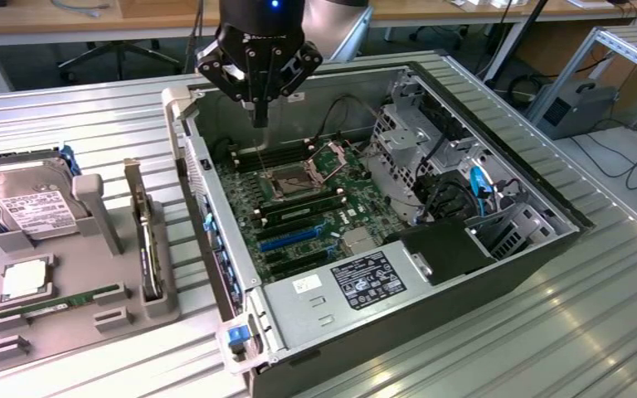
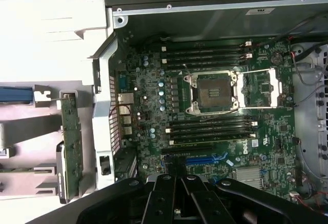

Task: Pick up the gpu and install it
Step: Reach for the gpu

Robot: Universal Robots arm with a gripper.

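The gpu [image 1: 145,240] stands on its edge in a slot of the grey holder [image 1: 75,332], at the exterior view's left of the open computer case [image 1: 407,274]. In the wrist view the gpu [image 2: 72,142] appears as a thin green board beside the case wall. My gripper [image 1: 259,112] hangs above the far corner of the case, over the motherboard [image 1: 296,207], well apart from the gpu. Its fingers are shut with nothing between them. The gripper [image 2: 177,206] is over the memory slots beside the CPU socket.
A silver hard drive [image 1: 31,203] stands at the holder's far end, and a green RAM stick [image 1: 53,303] lies near its front. Drive cages and cables [image 1: 451,182] fill the case's right side. The slatted metal table [image 1: 540,332] surrounds the case.
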